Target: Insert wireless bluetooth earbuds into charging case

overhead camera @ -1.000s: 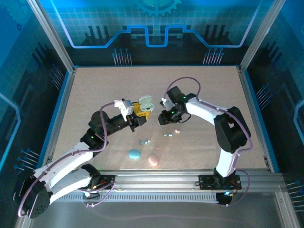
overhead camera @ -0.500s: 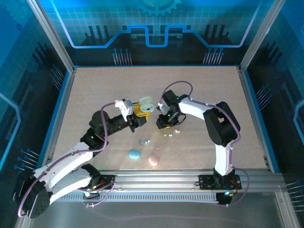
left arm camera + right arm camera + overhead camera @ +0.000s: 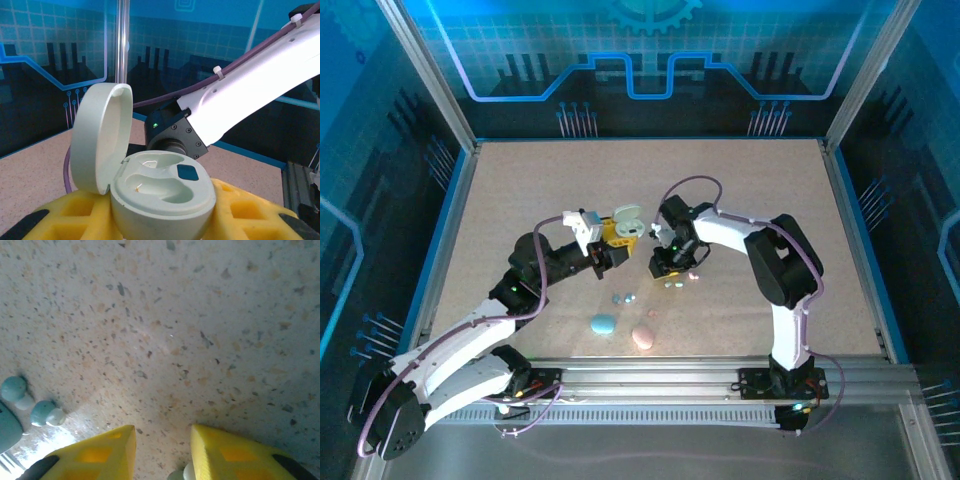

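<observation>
My left gripper (image 3: pixel 616 232) (image 3: pixel 160 222) is shut on a pale green charging case (image 3: pixel 162 192) (image 3: pixel 626 222), held above the table with its lid (image 3: pixel 100 137) swung open to the left. Both of its wells look empty. My right gripper (image 3: pixel 666 266) (image 3: pixel 162 436) is open and low over the tabletop, with bare table between its yellow fingers. A pale earbud (image 3: pixel 181 473) peeks out beside the right finger. Two light blue earbuds (image 3: pixel 44 413) (image 3: pixel 623 297) lie to the left of it. Two teal-grey earbuds (image 3: pixel 672 284) and a pink earbud (image 3: pixel 693 276) lie just below the right gripper. Another pink earbud (image 3: pixel 652 313) lies farther forward.
A shut blue case (image 3: pixel 603 323) and a shut pink case (image 3: pixel 642 338) lie near the table's front edge. A blue rounded thing (image 3: pixel 7 427) sits at the left border of the right wrist view. The right arm (image 3: pixel 250 85) reaches close behind the held case.
The right gripper has come down and slightly toward the front, closer to the teal-grey and pink buds, with its arm folding in. The left gripper and the case have stayed put.
</observation>
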Available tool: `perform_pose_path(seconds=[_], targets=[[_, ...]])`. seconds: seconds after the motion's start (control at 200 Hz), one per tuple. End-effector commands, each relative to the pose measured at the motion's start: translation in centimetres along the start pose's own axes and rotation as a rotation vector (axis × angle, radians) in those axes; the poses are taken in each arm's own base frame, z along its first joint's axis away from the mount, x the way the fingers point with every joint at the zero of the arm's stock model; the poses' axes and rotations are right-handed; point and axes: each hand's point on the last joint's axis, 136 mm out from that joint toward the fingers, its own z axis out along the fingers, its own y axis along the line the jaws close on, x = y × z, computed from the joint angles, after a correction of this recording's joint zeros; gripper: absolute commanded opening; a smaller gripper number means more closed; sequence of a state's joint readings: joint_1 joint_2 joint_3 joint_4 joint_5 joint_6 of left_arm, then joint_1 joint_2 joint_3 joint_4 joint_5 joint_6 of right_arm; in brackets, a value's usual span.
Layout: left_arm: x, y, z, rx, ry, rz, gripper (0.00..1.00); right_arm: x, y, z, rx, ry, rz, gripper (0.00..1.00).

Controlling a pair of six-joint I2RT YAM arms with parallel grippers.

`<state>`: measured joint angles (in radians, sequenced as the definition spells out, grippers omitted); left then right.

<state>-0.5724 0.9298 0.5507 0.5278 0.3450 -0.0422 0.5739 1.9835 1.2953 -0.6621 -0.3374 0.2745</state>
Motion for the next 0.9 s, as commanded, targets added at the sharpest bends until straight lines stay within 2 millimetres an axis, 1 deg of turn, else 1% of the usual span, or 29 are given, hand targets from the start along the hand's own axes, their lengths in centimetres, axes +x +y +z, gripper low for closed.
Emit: perform_pose_path(seconds=[0.0,0.265,0.545,0.67,0.896], targets=[[-1.3,-0.3,-0.1,0.014,-0.033,0.044,0.31,2.0,0.3,0.0,0.006,0.048,0.027,0.36],[-1.3,-0.3,-0.1,0.015,-0.033,0.039,0.31,2.7,0.8,-0.4,0.01,0.039,0.025,0.36],[-1.3,-0.4,-0.1,0.018,-0.034,0.035,0.32,3.6,0.6,-0.6,0.033,0.044,0.036,0.37],[-1.2,-0.4,-0.1,0.019,-0.032,0.034,0.32,3.8,0.6,-1.0,0.044,0.043,0.037,0.37],[-1.1,-0.3,-0.1,0.015,-0.029,0.033,0.32,4.7,0.9,-1.3,0.037,0.056,0.027,0.37]])
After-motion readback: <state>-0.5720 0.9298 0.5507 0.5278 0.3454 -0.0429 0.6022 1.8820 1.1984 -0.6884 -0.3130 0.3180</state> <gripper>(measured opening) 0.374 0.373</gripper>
